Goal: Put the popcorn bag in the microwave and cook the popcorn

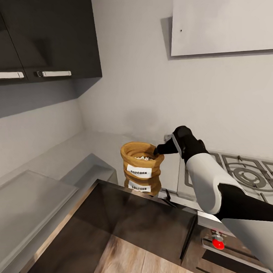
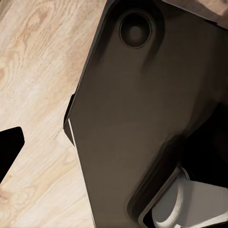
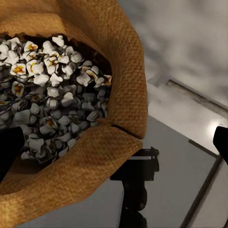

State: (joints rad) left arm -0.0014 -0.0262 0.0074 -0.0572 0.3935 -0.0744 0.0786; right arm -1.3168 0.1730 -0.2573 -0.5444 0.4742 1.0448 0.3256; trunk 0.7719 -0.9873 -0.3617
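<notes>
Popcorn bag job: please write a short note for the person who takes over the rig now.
Right claw: at the rolled rim of the popcorn bag, open, rim between the fingers, no grip yet.
Left claw: state cannot be told.
The bag stands upright on the countertop beside the gas hob, popcorn inside.
Done: the reach.
Left: grip, lift, carry to the microwave, heat.

One sack, one arm, two cupboard handles

A single popcorn bag (image 1: 141, 162) sits at the right gripper (image 1: 157, 150) fingertips, holding one heap of popcorn (image 3: 50, 90), its pieces too many to count. Behind the gripper lies one gas hob (image 1: 240, 173); above and away from it, two handles (image 1: 53, 73) on the dark cabinets (image 1: 50, 37), and one white hood (image 1: 223, 21).
</notes>
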